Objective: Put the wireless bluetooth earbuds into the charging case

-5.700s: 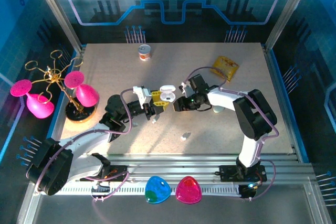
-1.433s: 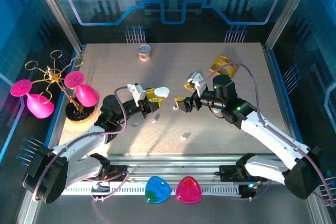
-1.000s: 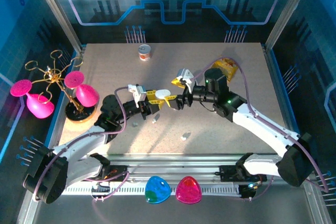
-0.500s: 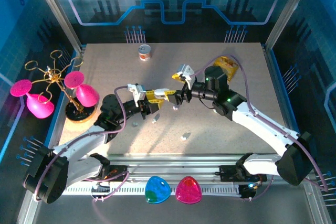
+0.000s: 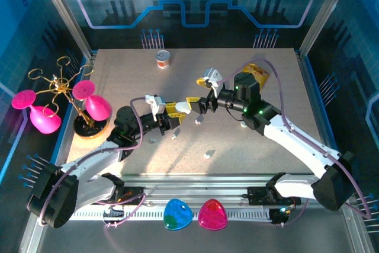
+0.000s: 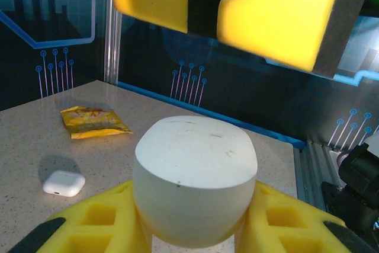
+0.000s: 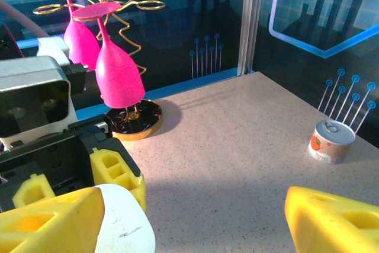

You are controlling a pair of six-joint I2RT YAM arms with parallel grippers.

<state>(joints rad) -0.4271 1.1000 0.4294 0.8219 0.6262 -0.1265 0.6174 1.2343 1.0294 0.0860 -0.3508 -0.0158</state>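
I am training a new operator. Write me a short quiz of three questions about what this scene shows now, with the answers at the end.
1. True or false: the left gripper holds a white case between its fingers.
2. What stands on the far part of the table? A: a small can. B: a blue bowl. C: a book.
3. Fill in the missing word: the right gripper has its jaws ____ (open or shut).

Key: 1 true. 2 A. 3 open.
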